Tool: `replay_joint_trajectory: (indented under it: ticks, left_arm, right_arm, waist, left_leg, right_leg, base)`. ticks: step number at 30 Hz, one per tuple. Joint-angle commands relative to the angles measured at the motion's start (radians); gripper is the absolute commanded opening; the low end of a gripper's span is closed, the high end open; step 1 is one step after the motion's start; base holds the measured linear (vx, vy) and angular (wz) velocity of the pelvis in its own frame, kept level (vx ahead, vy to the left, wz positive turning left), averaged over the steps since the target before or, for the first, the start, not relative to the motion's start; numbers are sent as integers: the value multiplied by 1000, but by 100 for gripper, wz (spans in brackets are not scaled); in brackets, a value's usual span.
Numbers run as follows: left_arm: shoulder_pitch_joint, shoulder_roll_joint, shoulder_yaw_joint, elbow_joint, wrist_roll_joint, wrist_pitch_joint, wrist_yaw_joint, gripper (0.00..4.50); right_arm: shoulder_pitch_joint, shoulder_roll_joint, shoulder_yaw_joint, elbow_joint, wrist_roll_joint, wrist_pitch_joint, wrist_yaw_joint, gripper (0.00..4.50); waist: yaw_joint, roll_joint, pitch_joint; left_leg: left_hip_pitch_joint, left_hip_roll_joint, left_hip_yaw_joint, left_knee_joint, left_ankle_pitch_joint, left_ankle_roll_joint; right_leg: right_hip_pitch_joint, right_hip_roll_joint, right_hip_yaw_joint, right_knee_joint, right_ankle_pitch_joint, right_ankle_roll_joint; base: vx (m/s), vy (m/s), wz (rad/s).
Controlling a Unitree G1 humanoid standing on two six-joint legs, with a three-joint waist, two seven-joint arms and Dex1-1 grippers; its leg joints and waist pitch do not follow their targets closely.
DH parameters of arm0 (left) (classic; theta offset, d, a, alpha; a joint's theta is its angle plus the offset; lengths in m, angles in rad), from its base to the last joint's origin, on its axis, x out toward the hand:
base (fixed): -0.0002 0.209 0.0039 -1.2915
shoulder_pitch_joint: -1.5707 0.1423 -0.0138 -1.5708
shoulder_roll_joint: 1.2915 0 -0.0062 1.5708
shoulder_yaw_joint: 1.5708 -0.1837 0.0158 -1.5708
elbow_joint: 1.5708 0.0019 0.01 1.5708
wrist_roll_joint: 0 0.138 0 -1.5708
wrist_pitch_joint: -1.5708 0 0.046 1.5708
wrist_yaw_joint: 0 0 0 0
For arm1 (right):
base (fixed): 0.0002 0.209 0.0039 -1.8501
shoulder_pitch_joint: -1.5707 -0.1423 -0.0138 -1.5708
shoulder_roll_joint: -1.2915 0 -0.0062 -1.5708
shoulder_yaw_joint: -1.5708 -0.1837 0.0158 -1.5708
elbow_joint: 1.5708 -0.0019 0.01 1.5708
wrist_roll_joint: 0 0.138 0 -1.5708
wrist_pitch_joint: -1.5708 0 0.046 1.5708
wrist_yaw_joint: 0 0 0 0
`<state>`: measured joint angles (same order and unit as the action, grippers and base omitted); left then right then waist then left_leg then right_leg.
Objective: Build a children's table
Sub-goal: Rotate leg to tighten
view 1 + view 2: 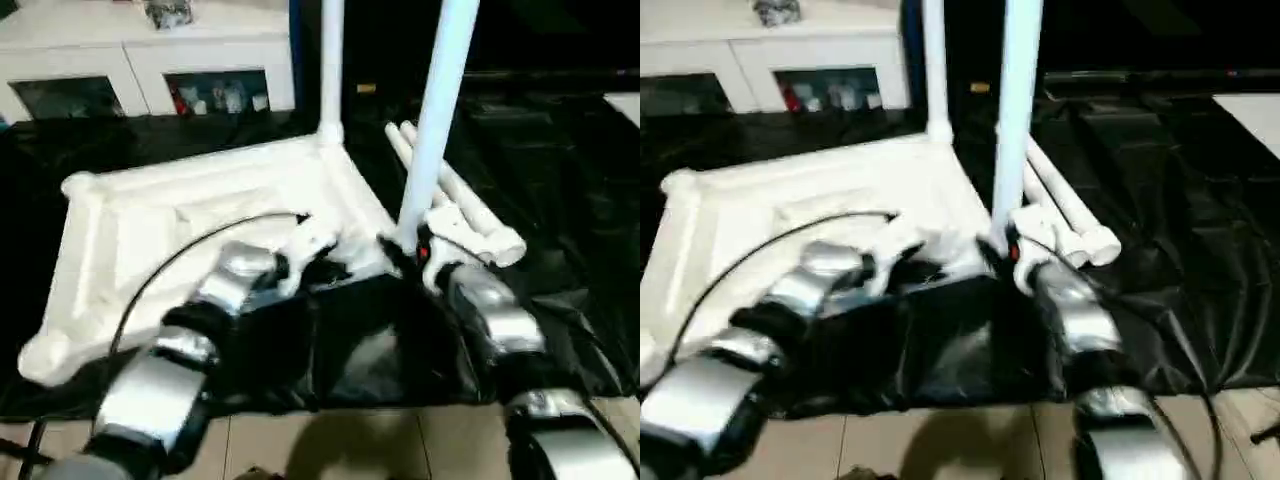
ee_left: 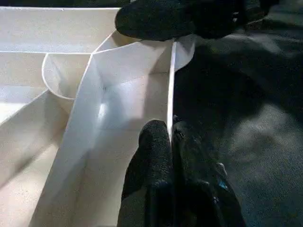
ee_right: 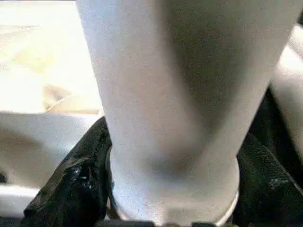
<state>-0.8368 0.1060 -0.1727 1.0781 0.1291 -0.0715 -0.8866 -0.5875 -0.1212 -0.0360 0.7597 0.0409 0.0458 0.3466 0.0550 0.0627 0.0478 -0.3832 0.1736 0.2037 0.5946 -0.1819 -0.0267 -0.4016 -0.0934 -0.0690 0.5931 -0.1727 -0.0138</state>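
The left end effector (image 2: 171,142) pinches the tabletop (image 1: 180,210) rim; the right end effector (image 1: 410,250) clasps an upright leg (image 1: 435,120) at the near corner, spare legs (image 1: 460,205) just beyond.

forearms: silver, rounded metal shells, left (image 1: 150,395) and right (image 1: 490,315)
joints: black bands between the silver segments
cable (image 1: 175,262): thin, black, arching over the left forearm
fingers: black, matte, softly rounded (image 2: 149,163)
marking: small red spot at the right wrist (image 1: 424,252)
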Motion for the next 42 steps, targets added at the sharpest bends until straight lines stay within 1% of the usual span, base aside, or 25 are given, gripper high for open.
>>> replay_joint_trajectory:
  ticks: [1, 2, 3, 4, 6, 7, 8, 10, 11, 12, 13, 15, 18, 19, 20, 21, 22, 23, 24, 26, 33, 34, 36, 38, 42]
  left_arm:
    - [-21, -59, -3, 4, -3, -3, 99, 0]
    - [-16, -62, -14, 4, 7, -14, 98, 0]
    - [-8, -61, -21, 0, 13, -20, 88, 0]
    - [0, -55, -26, -6, 17, -32, 68, 0]
    - [0, -55, -26, -6, 17, -32, 68, 0]
    - [8, -45, -32, -14, 19, -43, 42, 0]
    - [21, -24, -39, -26, 15, -66, -17, 0]
    - [39, 15, -52, -42, 9, -104, -112, 0]
    - [39, 15, -52, -42, 9, -104, -112, 0]
    - [45, 30, -57, -45, 9, -117, -146, 0]
    - [51, 50, -60, -48, 6, -133, -189, 0]
    - [56, 76, -54, -51, -9, -150, -257, 0]
    - [57, 97, -43, -54, -25, -158, -317, 0]
    - [57, 99, -42, -54, -27, -158, -322, 0]
    - [54, 117, -38, -54, -40, -166, -368, 0]
    - [53, 122, -36, -55, -43, -166, -379, 0]
    - [50, 135, -31, -58, -57, -166, -420, 0]
    - [50, 135, -31, -58, -57, -166, -420, 0]
    - [50, 142, -31, -63, -64, -164, -453, 0]
    - [51, 154, -33, -67, -75, -165, -499, 0]
    - [55, 175, -41, -73, -83, -167, -575, 0]
    - [56, 177, -42, -73, -83, -169, -578, 0]
    - [57, 181, -43, -71, -78, -173, -588, 0]
    - [55, 183, -43, -63, -71, -173, -579, 0]
    - [43, 167, -38, -44, -58, -165, -498, 0]
  right_arm:
    - [14, 94, 86, 39, -16, 1, 38, 281]
    - [9, 102, 86, 44, -17, -18, 39, 335]
    - [4, 107, 84, 48, -18, -47, 48, 335]
    - [4, 104, 78, 45, -14, -65, 66, 352]
    - [4, 104, 78, 45, -14, -65, 66, 371]
    - [7, 94, 79, 43, -15, -83, 90, 371]
    - [17, 64, 84, 37, -14, -105, 135, 395]
    - [39, 13, 88, 19, 3, -127, 230, 401]
    - [39, 13, 88, 19, 3, -127, 230, 421]
    - [46, -7, 90, 14, 9, -137, 265, 421]
    - [56, -36, 99, 6, 8, -144, 310, 438]
    - [70, -84, 115, -11, 14, -145, 397, 445]
    - [86, -130, 131, -48, 37, -120, 519, 445]
    - [88, -135, 133, -52, 40, -116, 533, 445]
    - [102, -180, 155, -93, 63, -80, 662, 445]
    - [105, -191, 161, -101, 66, -73, 693, 445]
    - [113, -228, 182, -125, 76, -53, 796, 445]
    - [113, -228, 182, -125, 76, -53, 796, 429]
    - [117, -249, 193, -136, 83, -39, 847, 420]
    - [120, -276, 208, -150, 94, -21, 910, 412]
    - [126, -311, 229, -175, 109, 15, 989, 348]
    - [126, -312, 230, -177, 109, 18, 992, 328]
    - [130, -317, 232, -190, 112, 31, 1008, 326]
    - [136, -308, 226, -194, 116, 26, 999, 300]
    - [140, -262, 187, -189, 145, 29, 922, 284]
  waist:
    - [-5, -14, -63]
    - [-4, -13, -63]
    - [-4, -13, -64]
    - [-5, -16, -63]
    - [-5, -14, -64]
    - [-4, -13, -65]
    - [-5, -14, -65]
    - [-1, -14, -67]
    - [-1, -14, -68]
    - [-2, -13, -67]
    - [0, -24, -68]
    - [1, -22, -66]
    - [7, -20, -64]
    - [8, -21, -64]
    - [8, -21, -63]
    - [8, -23, -63]
    - [10, -21, -63]
    - [12, -21, -63]
    - [12, -26, -63]
    - [16, -26, -64]
    - [26, -27, -63]
    - [27, -23, -63]
    - [31, -24, -64]
    - [32, -25, -65]
    - [32, -25, -63]
  left_leg:
    - [20, 52, -30, -73, -233, 48]
    - [20, 53, -30, -74, -246, 54]
    - [20, 53, -30, -74, -248, 55]
    - [19, 54, -31, -75, -251, 57]
    - [19, 54, -31, -75, -247, 60]
    - [19, 55, -31, -75, -244, 63]
    - [18, 55, -31, -75, -242, 64]
    - [14, 56, -28, -71, -229, 82]
    - [12, 57, -28, -70, -213, 93]
    - [12, 57, -27, -70, -207, 98]
    - [11, 57, -27, -67, -197, 107]
    - [11, 58, -24, -66, -193, 117]
    - [14, 61, -25, -67, -208, 120]
    - [14, 62, -25, -68, -211, 119]
    - [15, 61, -25, -70, -230, 112]
    - [15, 63, -26, -70, -229, 111]
    - [16, 63, -26, -70, -233, 112]
    - [16, 65, -26, -70, -231, 110]
    - [15, 64, -25, -70, -230, 111]
    - [16, 64, -26, -69, -216, 110]
    - [18, 66, -26, -69, -208, 102]
    - [19, 67, -26, -70, -211, 99]
    - [20, 66, -26, -69, -208, 95]
    - [19, 66, -26, -69, -203, 94]
    - [20, 66, -27, -71, -221, 84]
  right_leg:
    - [42, -67, 41, -82, -266, -218]
    - [43, -66, 41, -83, -282, -211]
    - [43, -66, 41, -83, -282, -210]
    - [43, -67, 41, -83, -281, -210]
    - [44, -66, 41, -81, -269, -213]
    - [44, -66, 40, -79, -260, -216]
    - [43, -66, 41, -79, -253, -218]
    - [48, -67, 40, -74, -216, -227]
    - [50, -65, 39, -70, -186, -234]
    - [49, -65, 39, -69, -176, -239]
    - [51, -67, 38, -67, -180, -245]
    - [49, -67, 38, -69, -193, -247]
    - [48, -65, 37, -70, -218, -246]
    - [48, -65, 38, -71, -222, -244]
    - [47, -63, 37, -72, -240, -246]
    - [49, -64, 38, -71, -238, -245]
    - [48, -64, 39, -71, -238, -247]
    - [47, -66, 40, -70, -233, -250]
    - [48, -65, 40, -70, -230, -253]
    - [48, -68, 40, -68, -219, -260]
    - [46, -69, 41, -67, -223, -263]
    - [45, -69, 41, -68, -223, -263]
    - [45, -68, 41, -66, -211, -265]
    - [46, -70, 42, -65, -202, -265]
    - [44, -70, 41, -68, -233, -259]
  base:
    - [0, 0, 0]
    - [0, 0, 0]
    - [0, 0, 0]
    - [0, 0, 0]
    - [0, 0, 0]
    - [0, 0, 0]
    - [0, 0, 0]
    - [0, 0, 0]
    - [0, 0, 0]
    - [0, 0, 0]
    - [0, 0, 0]
    - [0, 0, 0]
    - [0, 0, 0]
    - [0, 0, 0]
    - [0, 0, 0]
    - [0, 0, 0]
    - [0, 0, 0]
    - [0, 0, 0]
    - [0, 0, 0]
    - [0, 0, 0]
    - [0, 0, 0]
    - [0, 0, 0]
    - [0, 0, 0]
    - [0, 0, 0]
    - [0, 0, 0]
